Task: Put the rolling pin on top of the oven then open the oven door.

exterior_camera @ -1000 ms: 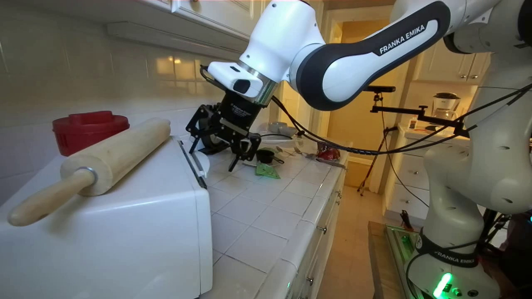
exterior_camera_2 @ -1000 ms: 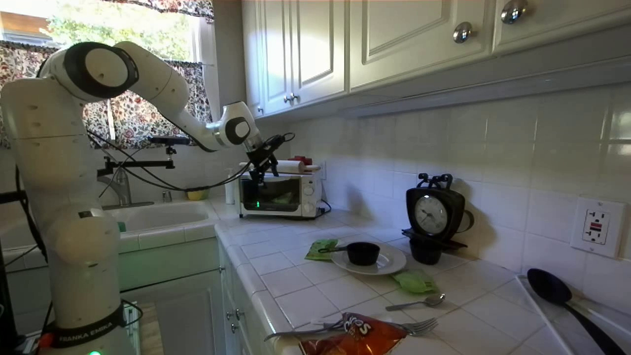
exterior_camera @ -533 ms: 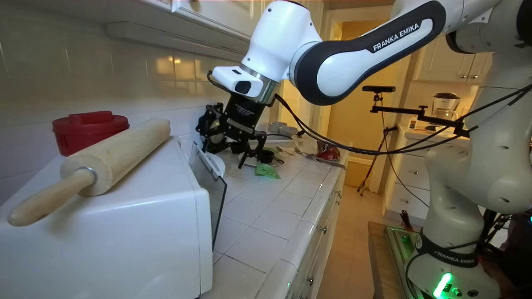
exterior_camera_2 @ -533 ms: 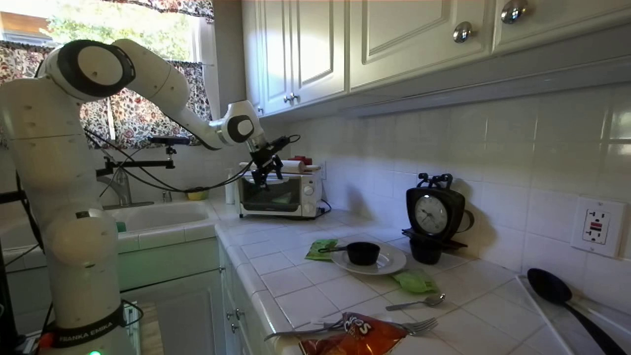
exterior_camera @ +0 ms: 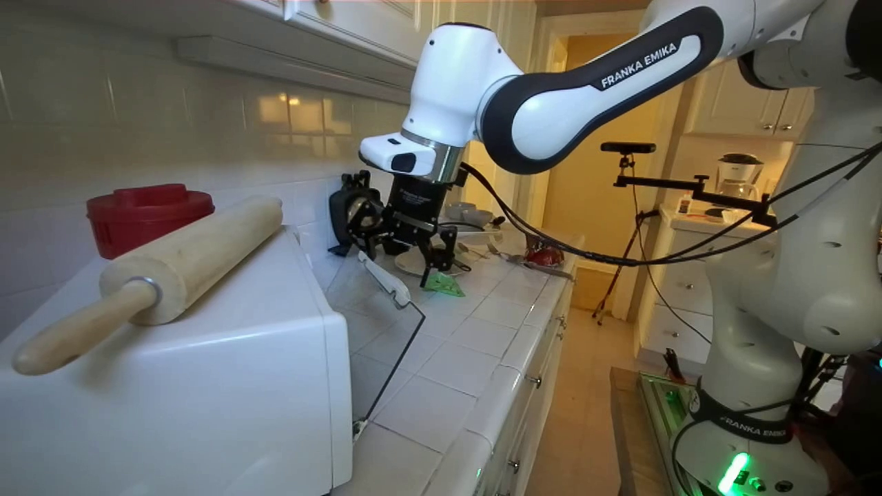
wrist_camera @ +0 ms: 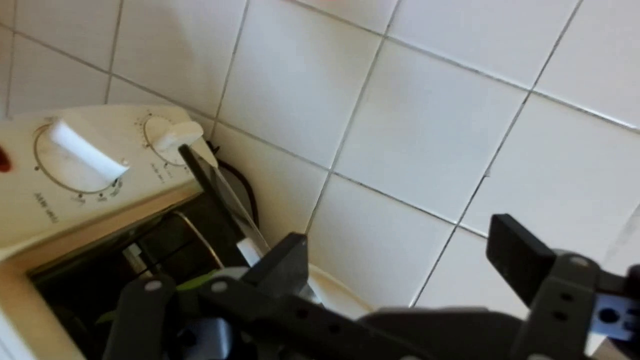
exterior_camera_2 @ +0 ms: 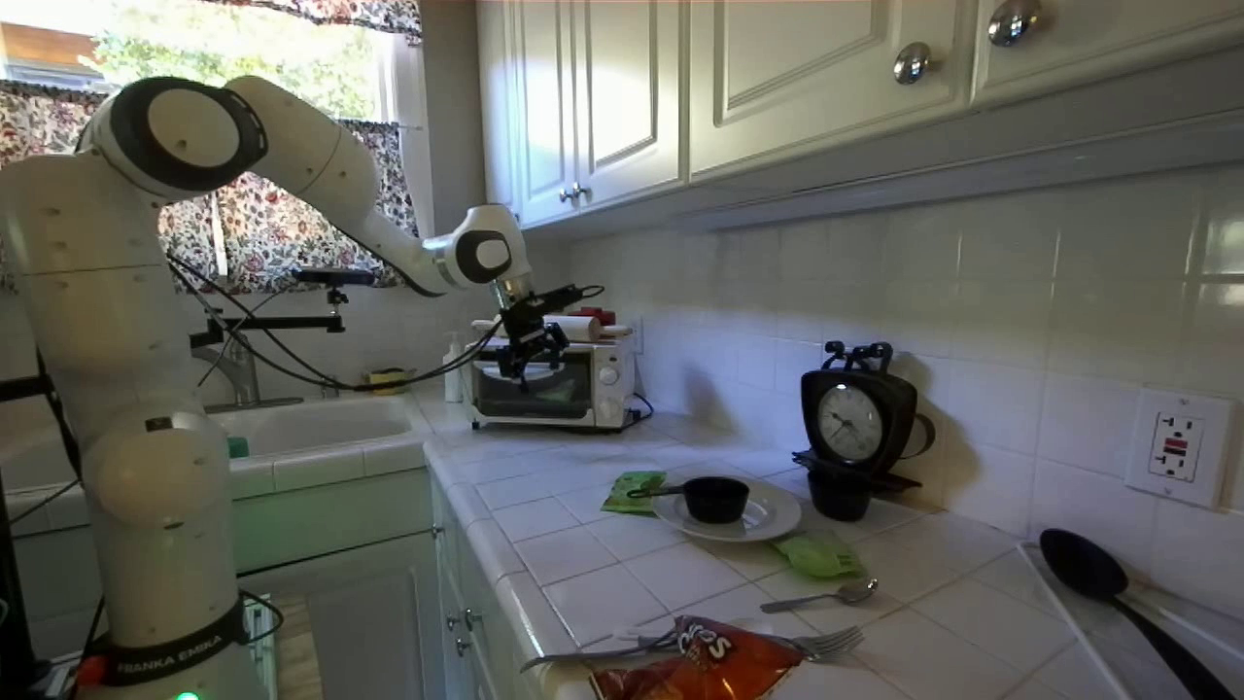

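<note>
Rolling pin point(exterior_camera: 186, 262) on top of toaster oven point(exterior_camera: 207, 406); glass door point(exterior_camera: 375, 334) tilted open, jaws spread apart near its white handle point(exterior_camera: 384, 281).

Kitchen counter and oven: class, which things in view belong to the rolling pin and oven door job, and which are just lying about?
Part of the job:
oven
oven door, partly open
rolling pin, on top of the oven
gripper, open

Just lying about:
red lidded container
black-framed clock
small black pan
white plate
spoon
red snack bag
black ladle
</note>
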